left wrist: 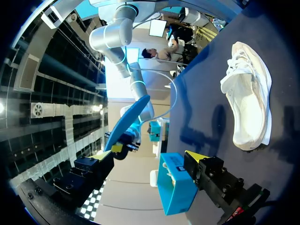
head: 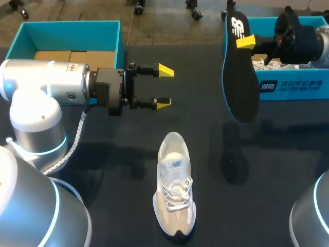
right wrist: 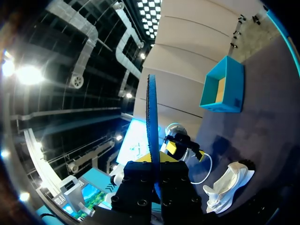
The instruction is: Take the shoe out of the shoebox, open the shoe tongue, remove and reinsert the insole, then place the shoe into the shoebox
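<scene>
At the far left of the dark bench (head: 103,154) an open teal box (head: 69,38) with a cardboard-brown floor is seen, and the same box (right wrist: 224,86) shows well ahead in the right wrist view. Just right of it, the left end effector (head: 164,86) is held above the bench with its yellow-tipped fingers spread and nothing between them; this is confirmed in its own wrist view (left wrist: 149,157). Near the bench's middle a white and beige sneaker (head: 175,190) is stood on its sole, toe toward the near edge, laces loose, well apart from both end effectors. It is also seen at (left wrist: 248,103) and (right wrist: 229,185). Further right, a black insole with a blue rim (head: 239,77) is pinched near its upper end by the right end effector (head: 245,42) and hangs in the air, its lower end over the bench. In the right wrist view the insole (right wrist: 152,122) is seen edge-on, gripped between the fingers of that end effector (right wrist: 152,159). At the far right a teal shoebox (head: 293,85) with white paper inside is placed behind the insole.
</scene>
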Robot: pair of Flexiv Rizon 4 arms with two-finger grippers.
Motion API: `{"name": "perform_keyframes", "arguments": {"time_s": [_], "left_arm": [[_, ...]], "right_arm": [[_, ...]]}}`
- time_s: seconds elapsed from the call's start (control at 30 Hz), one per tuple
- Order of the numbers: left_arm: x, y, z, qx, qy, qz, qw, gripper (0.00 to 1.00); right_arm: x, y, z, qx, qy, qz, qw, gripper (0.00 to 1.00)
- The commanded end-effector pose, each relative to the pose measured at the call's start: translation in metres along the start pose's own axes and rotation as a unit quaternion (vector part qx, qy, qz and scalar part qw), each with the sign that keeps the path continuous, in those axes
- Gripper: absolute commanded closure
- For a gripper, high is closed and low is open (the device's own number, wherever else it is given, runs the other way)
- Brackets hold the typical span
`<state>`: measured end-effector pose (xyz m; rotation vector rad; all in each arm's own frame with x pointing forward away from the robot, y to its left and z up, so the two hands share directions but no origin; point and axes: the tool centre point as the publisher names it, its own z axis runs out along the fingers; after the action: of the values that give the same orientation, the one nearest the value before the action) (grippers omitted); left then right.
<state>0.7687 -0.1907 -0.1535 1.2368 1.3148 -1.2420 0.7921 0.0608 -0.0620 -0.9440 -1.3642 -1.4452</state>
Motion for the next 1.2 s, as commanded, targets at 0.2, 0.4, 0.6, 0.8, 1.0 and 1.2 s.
{"name": "perform_keyframes", "arguments": {"time_s": [0.2,0.4,0.6,0.8,1.0,1.2], "left_arm": [[0.001,0.000,0.001,-0.001,-0.001,0.001,1.000,0.00],[0.001,0.000,0.001,-0.001,-0.001,0.001,1.000,0.00],[0.001,0.000,0.001,-0.001,-0.001,0.001,1.000,0.00],[0.001,0.000,0.001,-0.001,-0.001,0.001,1.000,0.00],[0.001,0.000,0.001,-0.001,-0.001,0.001,1.000,0.00],[0.001,0.015,0.002,0.017,-0.028,-0.006,0.999,0.00]], "right_arm": [[0.000,0.001,0.001,0.002,-0.001,0.000,1.000,1.00],[-0.013,0.018,0.003,-0.034,-0.018,0.039,0.998,1.00],[-0.040,0.042,0.006,-0.083,-0.047,0.084,0.992,1.00],[-0.048,0.048,0.004,-0.132,-0.094,0.137,0.977,1.00],[-0.048,0.048,0.004,-0.132,-0.094,0.137,0.977,1.00],[-0.068,0.047,0.023,-0.107,-0.073,0.147,0.981,1.00]]}}
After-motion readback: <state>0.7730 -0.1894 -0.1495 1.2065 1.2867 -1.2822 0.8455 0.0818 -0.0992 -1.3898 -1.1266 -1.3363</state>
